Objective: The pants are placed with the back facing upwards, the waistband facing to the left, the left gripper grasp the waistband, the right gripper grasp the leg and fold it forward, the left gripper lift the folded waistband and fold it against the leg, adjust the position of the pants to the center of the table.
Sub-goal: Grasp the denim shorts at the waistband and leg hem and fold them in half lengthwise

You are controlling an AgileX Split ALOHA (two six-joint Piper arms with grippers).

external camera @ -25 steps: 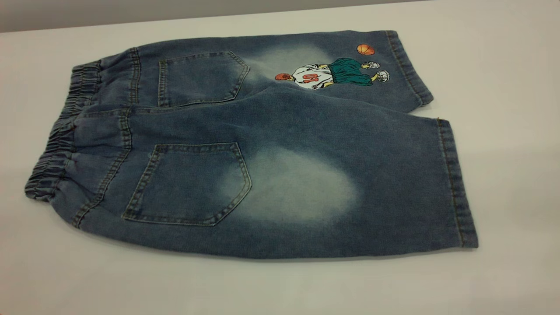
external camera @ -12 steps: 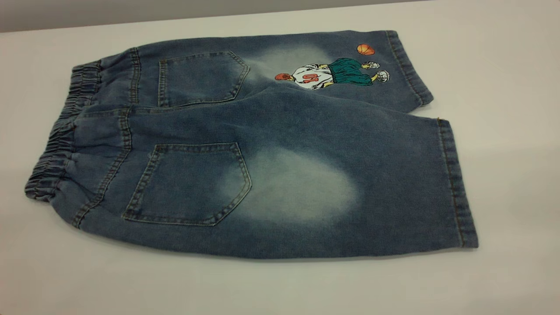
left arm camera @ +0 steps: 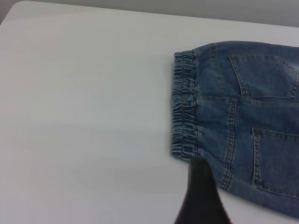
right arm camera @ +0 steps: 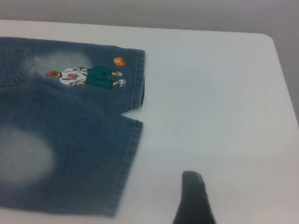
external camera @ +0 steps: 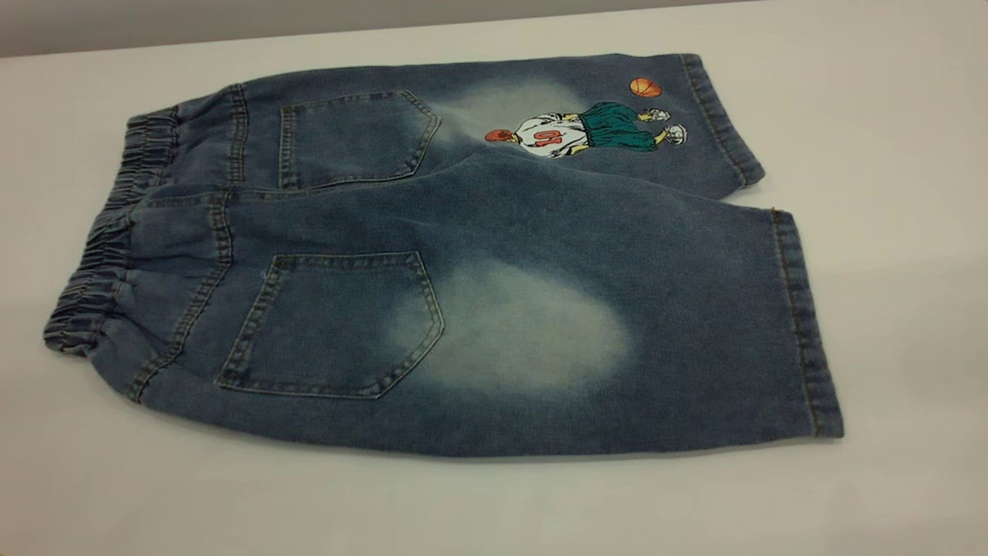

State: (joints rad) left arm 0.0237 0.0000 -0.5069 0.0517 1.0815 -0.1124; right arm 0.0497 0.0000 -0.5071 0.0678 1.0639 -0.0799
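The blue denim pants (external camera: 494, 216) lie flat on the white table (external camera: 895, 139), back pockets up. The ruffled waistband (external camera: 100, 255) points left. The plain leg (external camera: 664, 324) with a big pale patch lies nearer the camera, and the cartoon leg lies behind it. Neither gripper appears in the exterior view. In the left wrist view, a dark part of my left gripper (left arm camera: 201, 198) is beside the waistband (left arm camera: 184, 107), by its end. In the right wrist view, a dark part of my right gripper (right arm camera: 194, 200) is over bare table, apart from the leg's hem (right arm camera: 127, 163).
Bare tabletop surrounds the pants on every side. The table's far edge (external camera: 309, 31) runs close behind the cartoon leg, and a rounded table corner (right arm camera: 268, 39) shows in the right wrist view.
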